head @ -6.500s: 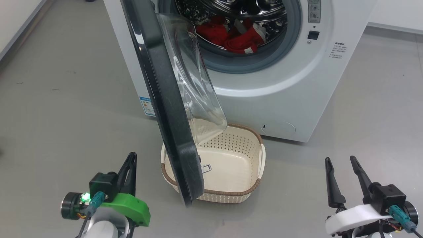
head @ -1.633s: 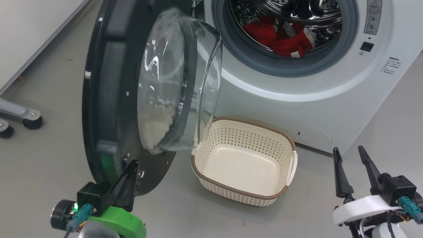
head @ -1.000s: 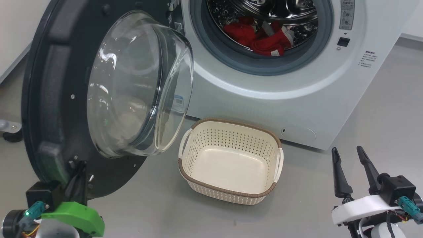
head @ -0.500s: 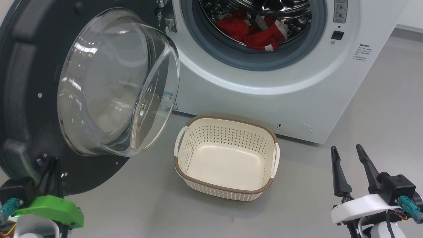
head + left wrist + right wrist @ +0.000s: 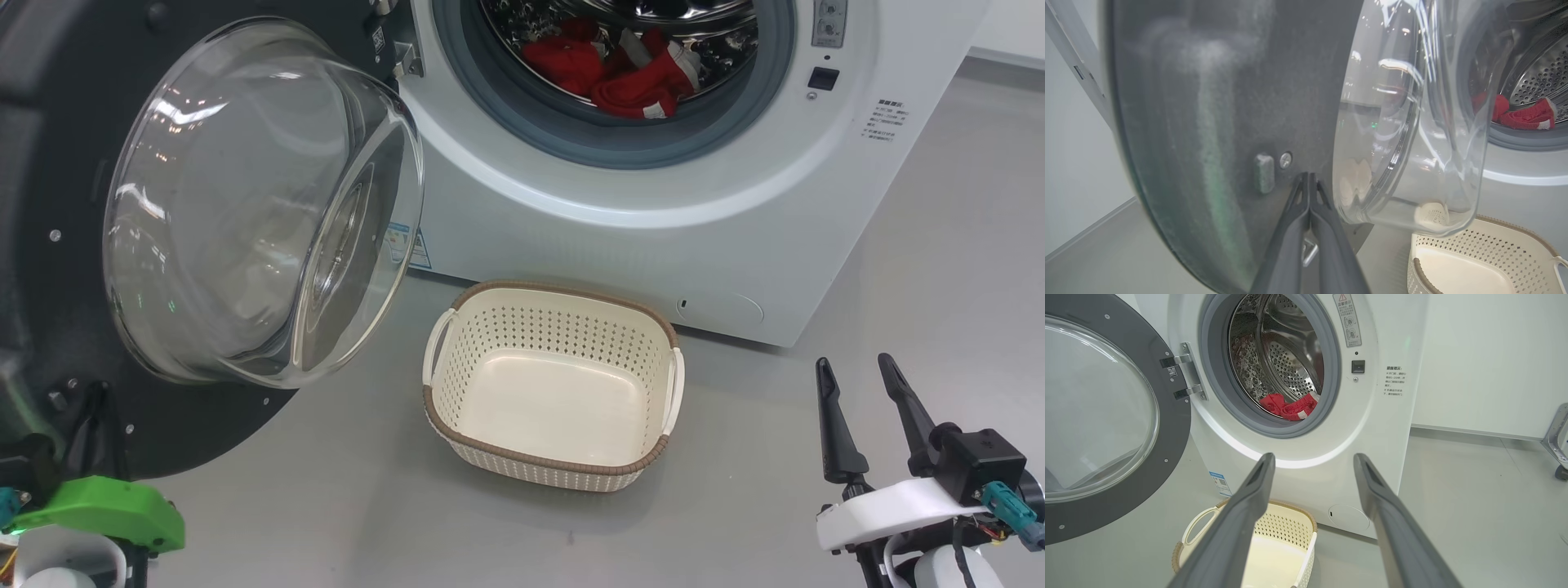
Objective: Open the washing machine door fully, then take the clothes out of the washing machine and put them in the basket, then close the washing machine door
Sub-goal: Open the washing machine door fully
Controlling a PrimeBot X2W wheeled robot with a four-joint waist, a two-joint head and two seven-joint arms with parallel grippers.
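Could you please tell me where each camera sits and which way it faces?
Head view: on the head, looking down at the washing machine, its open door and the basket; left gripper lower left, right gripper lower right.
Left wrist view: on the left wrist, close to the door's dark inner face; own fingers shut.
Right wrist view: on the right wrist, facing the drum opening; own fingers open.
Shared: all three show the clothes and the basket.

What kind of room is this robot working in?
Likely a laundry corner in a lab or test room: a white front-loading washing machine with red clothes inside, a cream basket before it, bare grey floor.
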